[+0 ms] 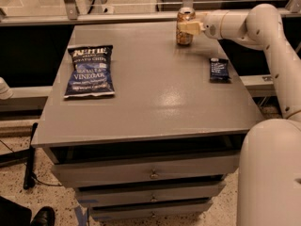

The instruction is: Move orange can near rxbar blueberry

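The orange can [184, 34] stands upright at the far edge of the grey table [155, 107], right of centre. My gripper [189, 27] reaches in from the right and is shut on the can's upper half, its pale fingers [192, 27] against the can's side. The can's base is at or just above the tabletop. The rxbar blueberry [219, 69] lies flat near the table's right edge, a short way in front of and to the right of the can.
A large blue chip bag [89, 70] lies flat on the left half of the table. My white arm [270, 41] runs down the right side. Drawers [150, 173] sit below the tabletop. A glass rail [122, 6] lines the far edge.
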